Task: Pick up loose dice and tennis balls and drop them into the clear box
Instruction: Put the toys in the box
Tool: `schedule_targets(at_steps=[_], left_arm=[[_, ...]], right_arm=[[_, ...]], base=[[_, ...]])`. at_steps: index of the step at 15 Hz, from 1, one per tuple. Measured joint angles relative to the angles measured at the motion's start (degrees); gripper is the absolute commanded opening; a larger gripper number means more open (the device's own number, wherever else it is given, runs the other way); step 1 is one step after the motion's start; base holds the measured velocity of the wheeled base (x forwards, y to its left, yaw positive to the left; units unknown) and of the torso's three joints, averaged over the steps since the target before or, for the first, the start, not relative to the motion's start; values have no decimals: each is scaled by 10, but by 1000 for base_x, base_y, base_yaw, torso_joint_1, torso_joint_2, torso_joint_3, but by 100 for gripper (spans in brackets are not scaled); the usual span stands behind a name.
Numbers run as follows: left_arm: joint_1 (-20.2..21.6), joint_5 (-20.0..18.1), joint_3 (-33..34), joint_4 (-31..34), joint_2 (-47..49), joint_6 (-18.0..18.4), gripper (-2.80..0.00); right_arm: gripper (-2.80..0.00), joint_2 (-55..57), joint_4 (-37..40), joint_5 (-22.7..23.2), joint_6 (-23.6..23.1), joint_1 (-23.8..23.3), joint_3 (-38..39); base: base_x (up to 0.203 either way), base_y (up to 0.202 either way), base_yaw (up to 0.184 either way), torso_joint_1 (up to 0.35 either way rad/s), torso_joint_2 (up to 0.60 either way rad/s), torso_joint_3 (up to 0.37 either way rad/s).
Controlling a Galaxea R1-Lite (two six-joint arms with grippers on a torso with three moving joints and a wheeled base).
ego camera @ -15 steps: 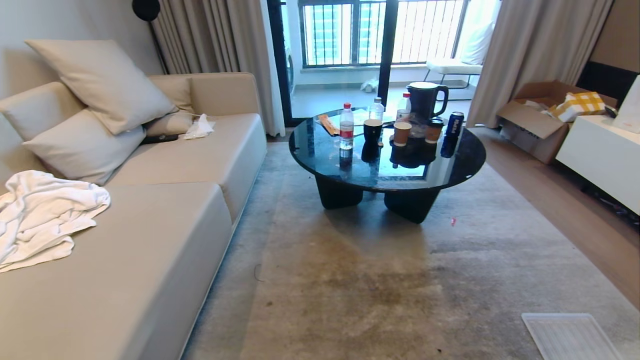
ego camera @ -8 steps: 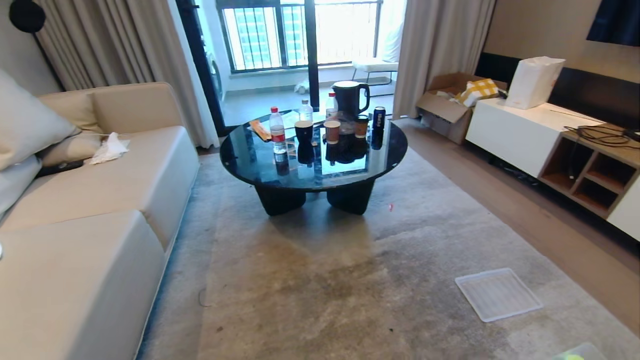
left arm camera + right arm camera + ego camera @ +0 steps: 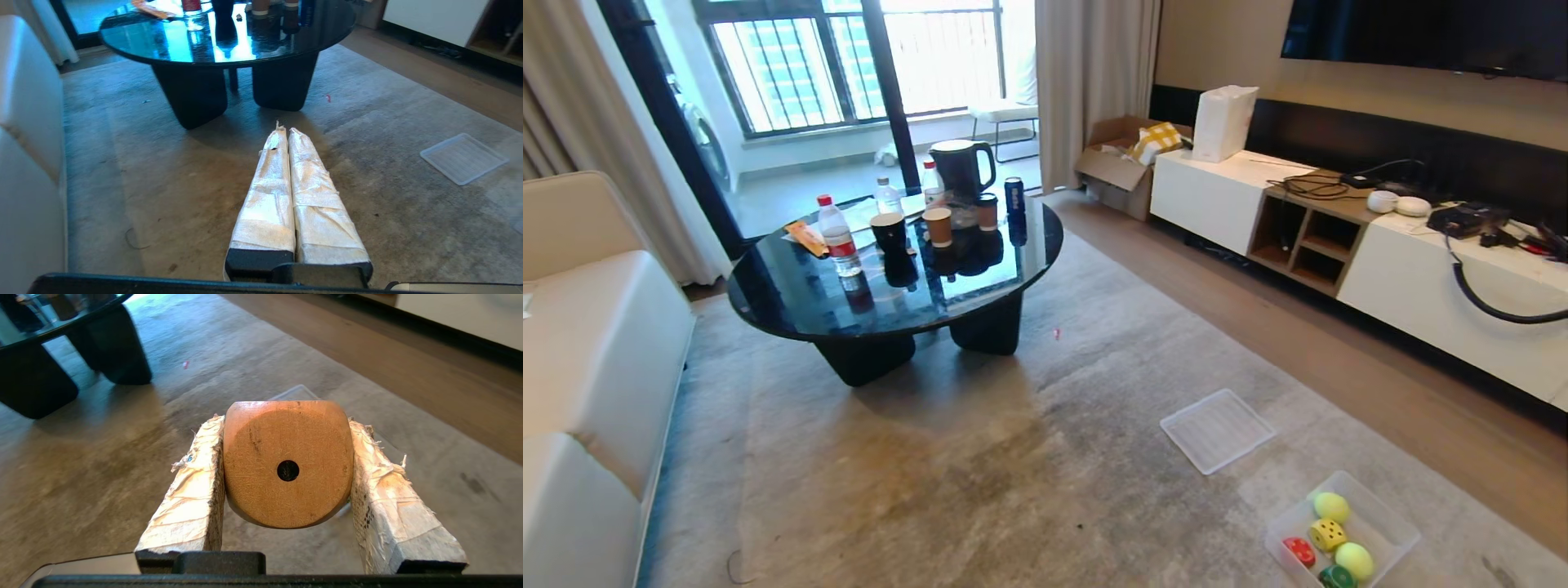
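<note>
The clear box stands on the rug at the head view's lower right. In it lie two tennis balls, a yellow die, a red die and a green die. In the right wrist view my right gripper is shut on a cream-tan die, one black pip facing the camera, held above the rug. In the left wrist view my left gripper is shut with nothing in it, high over the rug. Neither gripper shows in the head view.
A flat ribbed clear tray lies on the rug just beyond the box. A round black glass table with bottles, cups and a kettle stands to the left. A beige sofa fills the left edge; a white TV cabinet lines the right wall.
The whole head view has swung to the right, so the camera has turned. The sofa has slid off to the left and the clear box with its contents has come into view.
</note>
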Motion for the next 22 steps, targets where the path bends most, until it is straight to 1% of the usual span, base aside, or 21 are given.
schedule_targets(at_steps=[7,14,22], left_arm=[[0,0,0,0,0,0,-280],[0,0,0,0,0,0,-280],[0,0,0,0,0,0,-280]], right_arm=[[-280,0,0,0,0,0,0],[-280,0,0,0,0,0,0],[-280,0,0,0,0,0,0]], base=[[1,9,-149,3,1,5],[0,0,0,0,0,0],[0,0,0,3,4,-179]])
